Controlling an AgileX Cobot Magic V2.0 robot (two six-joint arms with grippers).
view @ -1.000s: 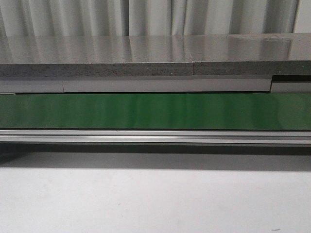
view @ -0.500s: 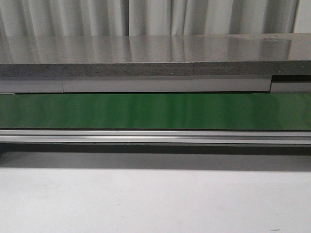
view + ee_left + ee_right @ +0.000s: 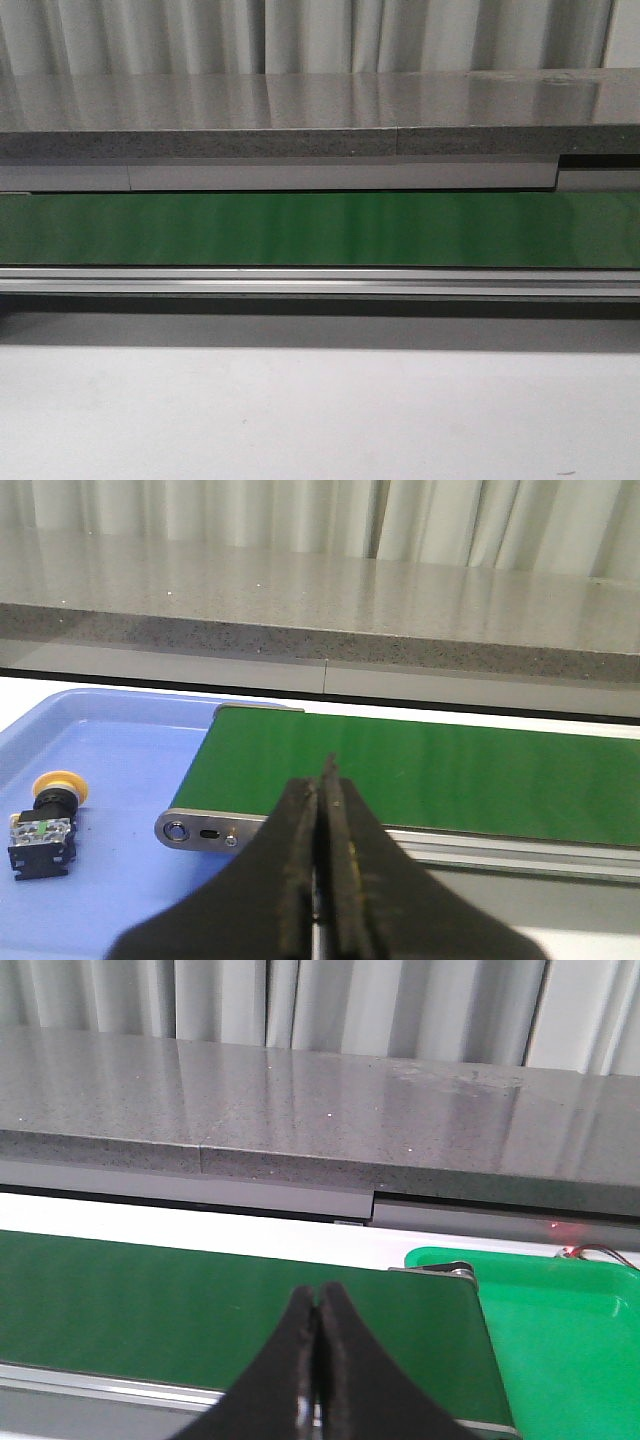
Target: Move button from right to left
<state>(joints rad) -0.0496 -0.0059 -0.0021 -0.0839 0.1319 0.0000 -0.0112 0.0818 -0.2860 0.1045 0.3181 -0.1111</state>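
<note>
One button: a yellow-capped button lies on its side in the blue tray, near the tray's left edge and well apart from the conveyor's roller end.
Belt: the green conveyor belt runs across the front view with nothing on it that I can see; no button shows at the right.
Right side: a green tray sits past the belt's right end; the part of it in view holds nothing.
Left end effector: fingers pressed together, holding nothing, poised over the belt's near rail.
Right end effector: fingers pressed together, empty, above the belt's near edge.
My read: the one button in view is already on the left, so I judge this transfer finished or the next part not yet arrived.
Doing it well: I would spread the right fingers before reaching, pinch the black body rather than the round cap, and lower it flat into the blue tray.
</note>
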